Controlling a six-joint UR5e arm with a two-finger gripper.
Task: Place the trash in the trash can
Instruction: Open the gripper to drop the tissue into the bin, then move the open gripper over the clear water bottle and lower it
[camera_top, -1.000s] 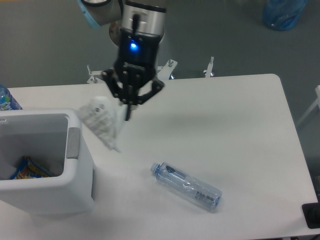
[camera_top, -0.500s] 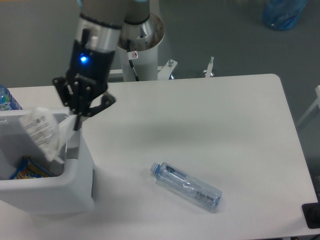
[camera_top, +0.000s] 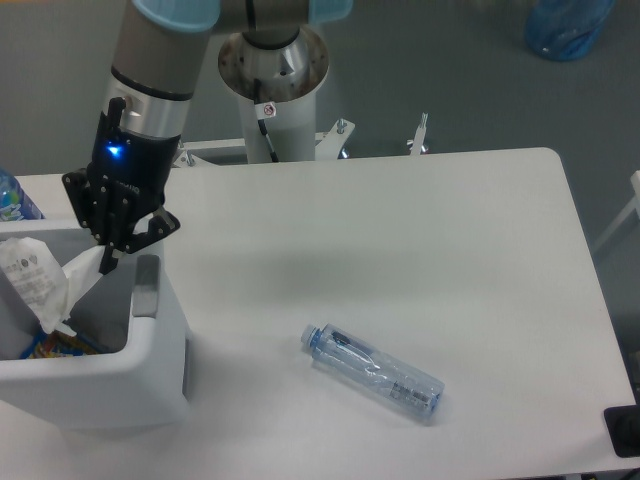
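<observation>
The white bench (camera_top: 420, 230) is carrying the bin (camera_top: 150, 375) at its left edge. The hand (camera_top: 108, 250) is hanging over the bin's opening, pinching a corner of the paper wad (camera_top: 38, 285), which is dangling inside the rim, not yet let go. The plastic bottle (camera_top: 375, 372) is lying on its side well apart, untouched. Roughly halfway, I judge: release, then the bottle.

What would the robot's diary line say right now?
gripper: shut on paper wad | position: over trash can | bottle: lying on table
</observation>
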